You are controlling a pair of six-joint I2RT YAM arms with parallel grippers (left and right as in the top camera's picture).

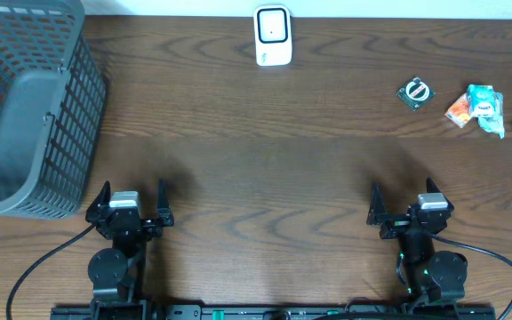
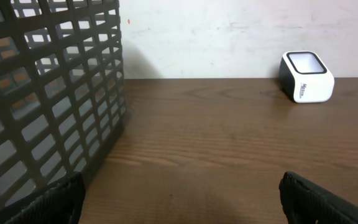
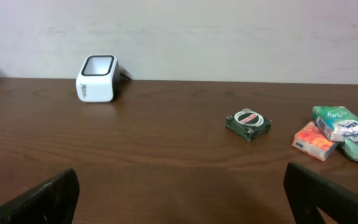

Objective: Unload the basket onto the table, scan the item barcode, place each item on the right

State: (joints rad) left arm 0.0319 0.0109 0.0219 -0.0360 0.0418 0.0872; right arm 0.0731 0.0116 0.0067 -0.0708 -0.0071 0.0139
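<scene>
Overhead, the left tool (image 1: 133, 194) and right tool (image 1: 403, 197) are seen spread wide and empty at the near edge of the worktop (image 1: 265, 151). In the left wrist view only the basket (image 2: 42, 93) and barcode scanner (image 2: 306, 78) are shown. In the right wrist view the dark green item (image 3: 248, 123) and snack packets (image 3: 331, 132) are seen lying far right, well apart from the scanner. No barcodes can be made out.

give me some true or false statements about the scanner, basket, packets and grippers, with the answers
1. The left gripper and the right gripper are both open and empty. True.
2. The white scanner sits inside the grey basket. False: it stands on the table, apart from the basket.
3. The basket is on the robot's left side. True.
4. The right gripper touches the dark green packet. False: the packet lies clear of it, farther back on the table.
</scene>
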